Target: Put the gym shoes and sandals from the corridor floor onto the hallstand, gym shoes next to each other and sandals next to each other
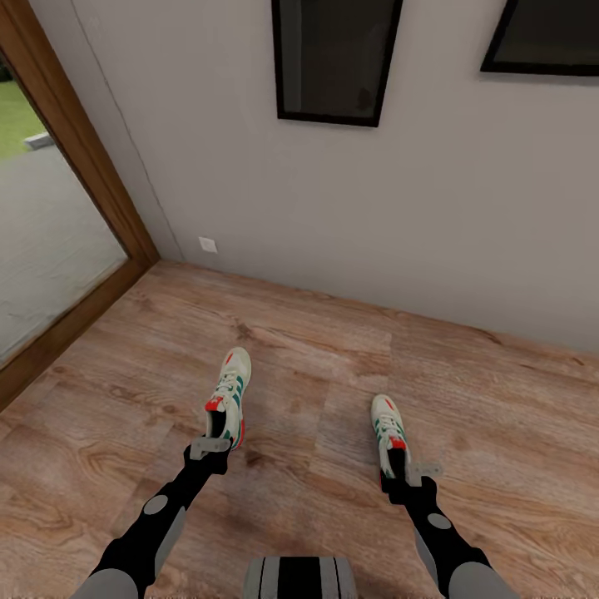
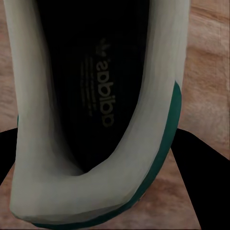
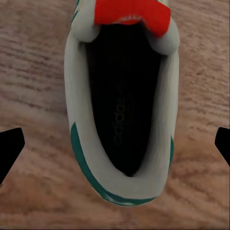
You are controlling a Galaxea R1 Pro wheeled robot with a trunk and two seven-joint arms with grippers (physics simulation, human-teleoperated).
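Hovering over the floor (image 1: 333,366), we had each pincer, left (image 1: 210,449) open or shut, we cannot tell which, and right (image 1: 413,474) spread, at a sneaker's heel, left sneaker (image 1: 228,399) and right sneaker (image 1: 388,428) pointing twelve o'clock.

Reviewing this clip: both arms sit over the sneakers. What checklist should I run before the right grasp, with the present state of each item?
1. Left tool at the heel of the left gym shoe: ok.
2. Right tool at the heel of the right gym shoe: ok.
3. Right fingertips straddle the shoe's heel with gaps either side, tool open: ok.
4. Left tool open or shut: cannot tell; the left wrist view looks straight into the shoe opening, with dark shapes at either side.
5. Right shoe resting upright on the corridor floor: ok.
6. Shoes lifted: left ok, right not yet.
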